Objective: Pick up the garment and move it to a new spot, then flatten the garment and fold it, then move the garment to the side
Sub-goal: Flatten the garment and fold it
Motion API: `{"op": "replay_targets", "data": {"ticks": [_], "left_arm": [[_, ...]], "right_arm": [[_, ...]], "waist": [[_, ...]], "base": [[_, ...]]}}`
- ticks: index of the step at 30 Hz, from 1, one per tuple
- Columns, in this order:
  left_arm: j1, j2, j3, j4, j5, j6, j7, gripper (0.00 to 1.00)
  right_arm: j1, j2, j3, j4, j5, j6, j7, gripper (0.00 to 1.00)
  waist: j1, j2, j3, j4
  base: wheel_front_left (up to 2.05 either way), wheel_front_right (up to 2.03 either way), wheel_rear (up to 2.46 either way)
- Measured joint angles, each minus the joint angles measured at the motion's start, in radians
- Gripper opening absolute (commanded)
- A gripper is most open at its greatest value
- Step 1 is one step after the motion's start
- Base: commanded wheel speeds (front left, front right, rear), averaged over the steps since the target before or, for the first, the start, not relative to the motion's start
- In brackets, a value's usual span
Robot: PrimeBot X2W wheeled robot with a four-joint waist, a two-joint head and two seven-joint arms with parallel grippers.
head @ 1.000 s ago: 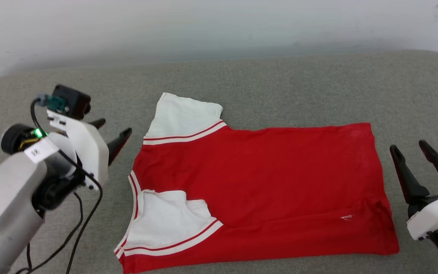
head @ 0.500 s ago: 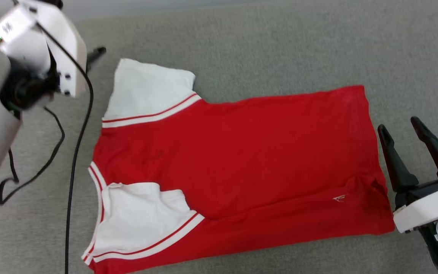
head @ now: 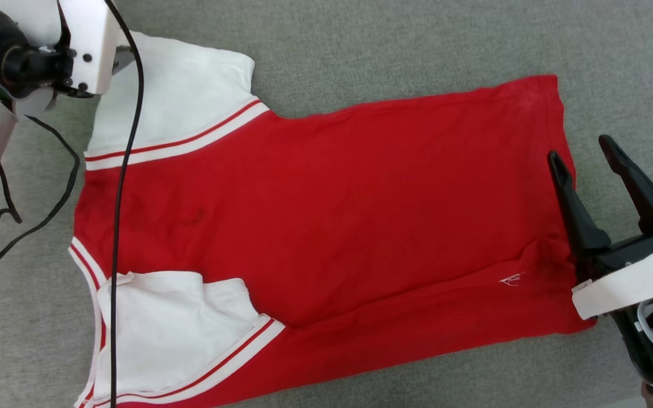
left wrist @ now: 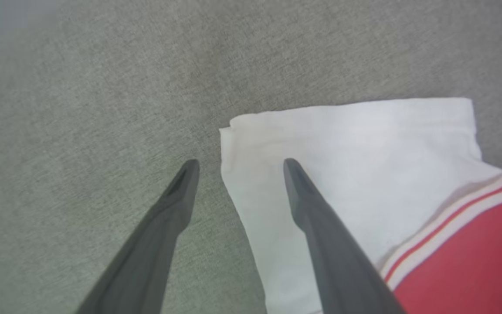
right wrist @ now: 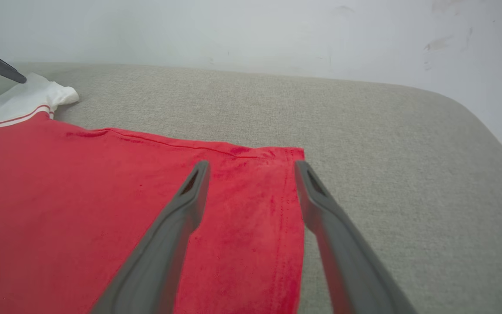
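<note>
The shirt (head: 326, 226) lies flat on the cushion (head: 417, 45), long axis 9 to 3 o'clock in the head view, the left claw (left wrist: 238, 163) spread over the far sleeve (head: 179, 102) edge at 11 o'clock, the right claw (head: 579, 147) spread over the hem (head: 556, 113) at 3, both empty.

The garment (head: 326, 226) runs off the head view's bottom edge, a black cable (head: 116, 226) crossing its sleeves.

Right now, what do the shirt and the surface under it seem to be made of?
Shirt: soft knit cloth, matte, probably jersey; it lies limp, with a stitched hem. Surface: grey woven upholstery, matte, likely padded; fine weave grain, rounded corner.
</note>
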Motion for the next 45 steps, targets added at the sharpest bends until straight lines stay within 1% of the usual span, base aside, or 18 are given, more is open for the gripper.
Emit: {"op": "replay_targets", "data": {"ticks": [6,8,9,10,11,12,18,21,24,26,29,36,39,42,44,45], "left_arm": [[-0.002,-0.004,-0.019,0.032,0.003,-0.016,0.013,1.0],[-0.001,-0.003,-0.039,0.036,0.012,-0.032,0.013,1.0],[-0.001,-0.003,-0.04,0.037,0.011,-0.034,0.013,1.0],[0.0,-0.003,-0.04,0.038,0.01,-0.037,0.008,0.89],[0.002,-0.004,-0.038,0.04,0.003,-0.04,0.0,0.38],[0.004,-0.006,-0.038,0.042,-0.001,-0.042,-0.009,0.0],[0.025,-0.025,-0.046,0.052,-0.001,-0.052,-0.082,0.0],[0.034,-0.024,-0.05,0.051,0.001,-0.059,-0.121,0.0],[0.054,-0.028,-0.058,0.047,-0.006,-0.061,-0.155,0.0],[0.069,-0.03,-0.064,0.038,-0.008,-0.062,-0.184,0.0],[0.088,-0.038,-0.075,0.012,-0.017,-0.064,-0.221,0.0],[0.108,-0.036,-0.113,-0.086,-0.024,-0.065,-0.302,0.0],[0.111,-0.026,-0.125,-0.126,-0.021,-0.065,-0.327,0.0],[0.112,-0.029,-0.13,-0.168,-0.023,-0.065,-0.346,0.0],[0.112,-0.03,-0.133,-0.192,-0.022,-0.065,-0.35,0.0],[0.112,-0.03,-0.133,-0.192,-0.022,-0.065,-0.35,0.0]], "right_arm": [[-0.023,0.0,0.006,0.017,0.0,0.0,-0.012,1.0],[-0.032,-0.001,0.006,0.024,0.001,0.0,-0.016,1.0],[-0.033,-0.001,0.007,0.027,0.001,0.0,-0.016,1.0],[-0.034,-0.001,0.007,0.029,0.002,0.0,-0.016,1.0],[-0.036,-0.001,0.008,0.032,0.004,0.0,-0.017,1.0],[-0.039,-0.001,0.008,0.035,0.005,0.0,-0.017,1.0],[-0.067,-0.008,-0.007,0.046,0.001,0.0,-0.02,1.0],[-0.098,-0.045,-0.015,0.04,-0.013,0.0,-0.004,1.0],[-0.14,-0.095,-0.021,0.03,-0.011,0.0,0.04,1.0],[-0.17,-0.138,-0.014,0.031,0.008,0.0,0.092,1.0],[-0.208,-0.223,0.021,0.053,0.051,0.0,0.2,1.0],[-0.305,-0.39,0.1,0.159,0.242,0.0,0.452,1.0],[-0.337,-0.434,0.153,0.209,0.308,0.0,0.563,1.0],[-0.381,-0.465,0.192,0.26,0.349,0.0,0.647,1.0],[-0.405,-0.478,0.222,0.29,0.37,0.0,0.692,1.0],[-0.405,-0.478,0.222,0.29,0.37,0.0,0.692,1.0]], "waist": [[0.0,0.0,0.041,-0.01],[-0.0001,0.0,0.048,-0.01],[-0.0001,0.0,0.048,-0.009],[-0.0002,0.0,0.048,-0.009],[-0.0002,0.0,0.048,-0.009],[-0.0002,0.0,0.047,-0.008],[-0.0001,0.0,0.02,0.001],[-0.0002,0.0,-0.005,0.011],[-0.0002,0.0,-0.031,0.024],[-0.0002,0.0,-0.049,0.035],[-0.0002,0.0,-0.076,0.054],[-0.0003,0.0,-0.122,0.106],[-0.0004,0.0,-0.132,0.126],[-0.0003,0.0,-0.132,0.144],[-0.0004,0.0,-0.126,0.155],[-0.0004,0.0,-0.126,0.155]], "base": [[0.0,0.0,0.0],[0.0,0.0,0.0],[0.0,0.0,0.0],[0.0,0.0,0.0],[0.0,0.0,0.0],[0.0,0.0,0.0],[0.0,0.0,0.0],[0.0,0.0,0.0],[0.0,0.0,0.0],[0.0,0.0,0.0],[0.0,0.0,0.0],[0.0,0.0,0.0],[0.0,0.0,0.0],[0.0,0.0,0.0],[0.0,0.0,0.0],[0.0,0.0,0.0]]}}
